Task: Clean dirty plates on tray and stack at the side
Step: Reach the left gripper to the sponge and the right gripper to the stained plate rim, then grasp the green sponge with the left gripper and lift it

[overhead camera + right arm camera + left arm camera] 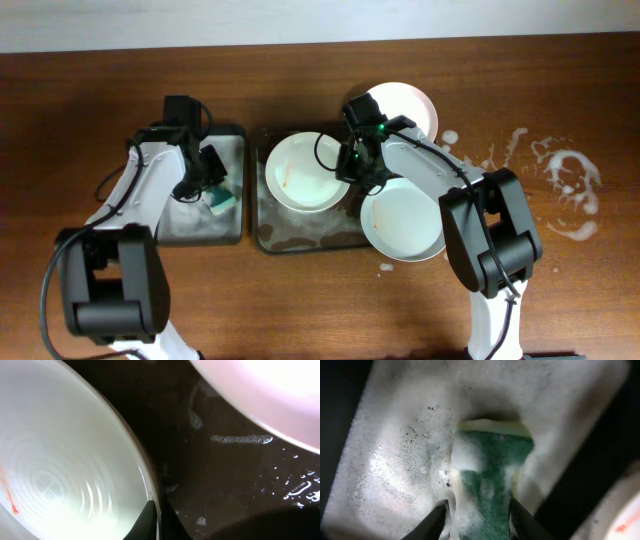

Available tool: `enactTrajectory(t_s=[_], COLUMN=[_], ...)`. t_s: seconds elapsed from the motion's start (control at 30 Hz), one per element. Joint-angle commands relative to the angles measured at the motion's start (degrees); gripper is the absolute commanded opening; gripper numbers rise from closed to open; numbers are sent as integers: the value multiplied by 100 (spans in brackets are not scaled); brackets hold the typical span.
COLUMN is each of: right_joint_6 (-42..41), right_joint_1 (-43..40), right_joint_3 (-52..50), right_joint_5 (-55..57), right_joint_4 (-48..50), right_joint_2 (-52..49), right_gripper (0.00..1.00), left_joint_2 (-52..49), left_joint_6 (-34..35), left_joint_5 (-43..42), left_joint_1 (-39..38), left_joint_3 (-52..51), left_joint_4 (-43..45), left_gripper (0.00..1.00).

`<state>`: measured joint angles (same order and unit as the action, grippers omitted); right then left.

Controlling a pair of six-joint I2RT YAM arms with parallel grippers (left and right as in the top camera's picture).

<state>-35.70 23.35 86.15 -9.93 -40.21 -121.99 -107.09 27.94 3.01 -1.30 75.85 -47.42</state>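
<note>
A white plate [303,172] with a reddish streak lies in the dark tray [290,237]. My right gripper [352,168] is shut on its right rim; in the right wrist view one finger is inside the plate [65,470] and one outside, over the wet tray [210,485], gripper [156,510]. A second plate [402,217] rests at the tray's right edge, and a third [410,105] sits behind it. My left gripper [208,183] is over the narrow tray, its fingers pressed on both sides of the foamy green sponge [490,460], gripper [479,510].
The narrow tray [190,222] on the left is covered in white suds [395,450]. Foam splashes [570,185] mark the wooden table at far right. Another plate's rim [260,390] shows at the top right of the right wrist view.
</note>
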Motion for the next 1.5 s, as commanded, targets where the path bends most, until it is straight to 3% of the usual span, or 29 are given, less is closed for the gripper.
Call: enactTrajectory(t_s=[0.0,0.17,0.23,0.3,0.37,0.5,0.8,1.0,1.27,1.47], right_joint_6=[74,74,74,74,74,74,74,74,74,68], right_joint_1=[31,31,31,31,31,31,31,31,31,31], right_joint_3=[-79,-79,-79,-79,-79,-79,-79,-79,-79,-79], right_joint_5=[251,254,254,251,251,254,273,273,271,262], right_joint_4=[-28,-24,-26,-24,-26,-24,-20,2,-52,33], right_joint_2=[-66,-66,-66,-66,-66,-66,-66,-66,-66,-66], right_gripper=[5,6,6,5,5,6,6,5,4,4], left_joint_2=[-341,-717,-745,-745,-745,-734,-76,68,-402,-1161], left_joint_6=[87,68,68,70,70,66,-1781,-2124,-2118,-2144], left_joint_5=[92,90,92,90,90,87,-59,-81,-560,-562], left_joint_1=[24,22,20,20,26,24,20,-424,-1683,-1810], left_joint_3=[-7,-7,-7,-7,-7,7,734,1115,1226,1226], left_joint_4=[61,146,201,234,243,280,-623,-595,822,1408], left_gripper=[36,34,25,9,1,1,1,1,1,1])
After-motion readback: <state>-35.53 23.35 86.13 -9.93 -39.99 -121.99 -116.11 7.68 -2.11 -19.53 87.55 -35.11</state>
